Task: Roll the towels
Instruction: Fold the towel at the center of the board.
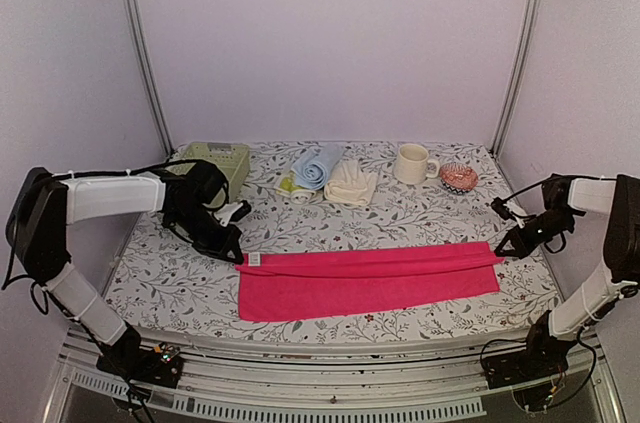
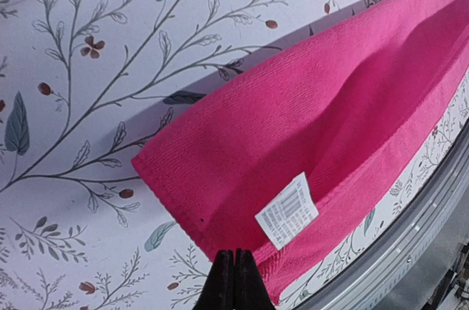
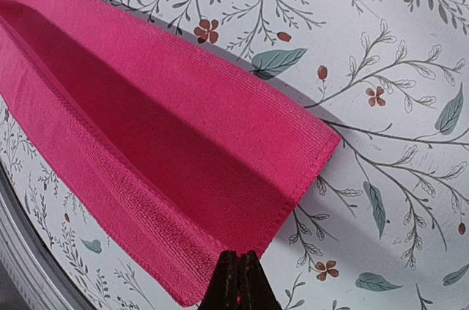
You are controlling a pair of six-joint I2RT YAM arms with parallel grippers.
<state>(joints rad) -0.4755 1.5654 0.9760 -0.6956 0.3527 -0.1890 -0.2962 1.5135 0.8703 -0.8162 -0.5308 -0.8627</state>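
Observation:
The hot pink towel [image 1: 370, 283] lies stretched left to right across the near middle of the table, folded lengthwise, with its upper layer raised like a tent. My left gripper [image 1: 240, 256] is shut on its left end, next to a white label [image 2: 286, 209]; the pinch shows in the left wrist view [image 2: 233, 262]. My right gripper [image 1: 503, 251] is shut on its right end, as the right wrist view [image 3: 238, 262] shows. The light blue towel [image 1: 316, 165], the cream-white towel [image 1: 350, 183] and the pale yellow-green towel [image 1: 292, 186] lie at the back.
A pale green mesh basket [image 1: 215, 158] stands at the back left, behind my left arm. A cream mug [image 1: 412, 163] and a small pink patterned dish [image 1: 459, 178] stand at the back right. The table's metal front edge [image 2: 410, 244] runs just beyond the towel.

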